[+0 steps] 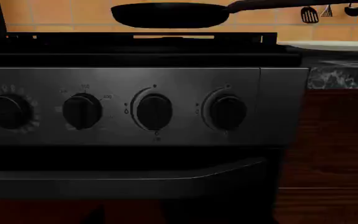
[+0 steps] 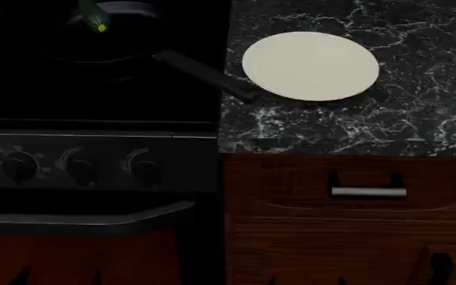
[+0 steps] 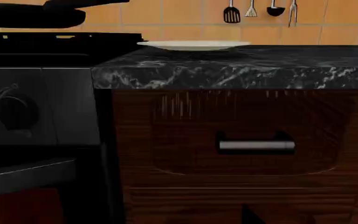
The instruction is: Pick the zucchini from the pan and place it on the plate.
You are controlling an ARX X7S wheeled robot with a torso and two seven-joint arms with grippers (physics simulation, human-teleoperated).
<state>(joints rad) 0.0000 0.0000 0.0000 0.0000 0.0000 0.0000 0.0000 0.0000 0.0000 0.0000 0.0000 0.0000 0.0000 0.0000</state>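
The zucchini is dark green with a bright yellow-green end and lies in the black pan on the stove at the far left. The pan's handle points toward the cream-white plate on the marble counter. The pan and plate also show in the left wrist view, and both show in the right wrist view: pan, plate. In both wrist views the pan's wall hides the zucchini. My left gripper and right gripper hang low before the stove front and the cabinet, with only dark fingertips showing, set wide apart and empty.
The stove front carries several knobs and an oven door handle. A wooden drawer with a metal handle sits under the counter edge. Utensils hang on the tiled back wall.
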